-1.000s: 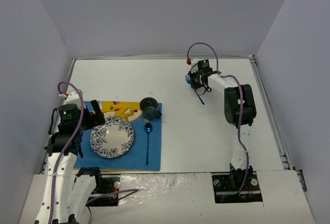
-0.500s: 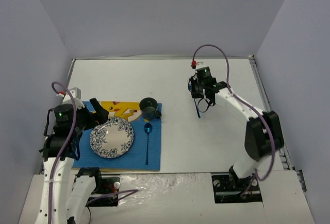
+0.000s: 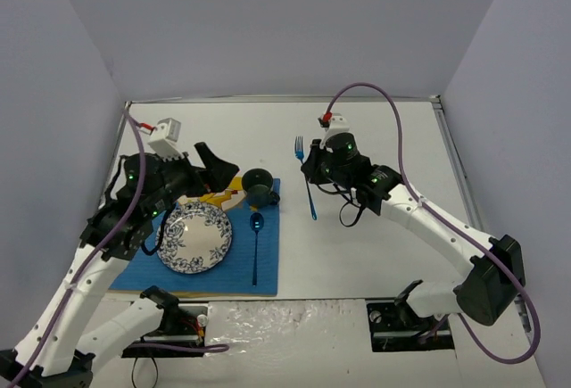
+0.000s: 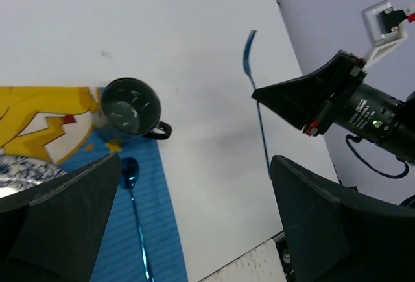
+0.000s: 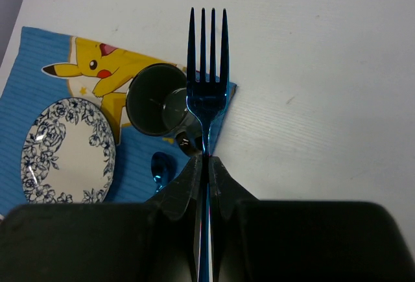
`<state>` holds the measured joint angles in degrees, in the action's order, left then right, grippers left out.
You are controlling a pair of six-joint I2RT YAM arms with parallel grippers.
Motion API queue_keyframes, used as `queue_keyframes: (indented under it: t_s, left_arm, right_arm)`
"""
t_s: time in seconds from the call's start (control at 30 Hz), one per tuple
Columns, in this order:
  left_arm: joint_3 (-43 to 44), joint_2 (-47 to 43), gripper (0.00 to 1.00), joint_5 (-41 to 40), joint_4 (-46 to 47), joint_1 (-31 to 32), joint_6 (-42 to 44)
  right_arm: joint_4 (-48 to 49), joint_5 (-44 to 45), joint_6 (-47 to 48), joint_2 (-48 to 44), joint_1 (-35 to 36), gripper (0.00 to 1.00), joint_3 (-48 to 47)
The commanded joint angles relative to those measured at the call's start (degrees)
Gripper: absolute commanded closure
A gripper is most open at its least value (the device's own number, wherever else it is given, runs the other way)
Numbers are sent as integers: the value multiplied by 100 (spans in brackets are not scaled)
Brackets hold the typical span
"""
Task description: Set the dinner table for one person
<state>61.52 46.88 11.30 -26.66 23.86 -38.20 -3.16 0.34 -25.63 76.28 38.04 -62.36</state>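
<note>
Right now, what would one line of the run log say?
right gripper: shut on fork | left gripper: open, empty | plate, mug, spoon: on placemat

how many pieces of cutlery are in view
2. A blue fork clamped in the right gripper, right of the placemat; a blue spoon lying on the placemat beside the plate.

No writing, number or brand can be read anywhere I look; one print is a yellow cartoon figure (image 5: 97, 61) on the blue mat (image 5: 133, 159).
</note>
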Motion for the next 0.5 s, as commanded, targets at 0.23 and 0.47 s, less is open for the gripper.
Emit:
queue_keyframes:
  t_s: [0.23,0.47]
  left_arm:
    - [1380,2233,11,-1620,1408,1728,310]
    - [1870,2982,26,-1783,1446,1753,536]
  right_arm:
    - [556,328,-430,-233,548,100,-101]
    - [616,409,-423,-125,698,100,-103]
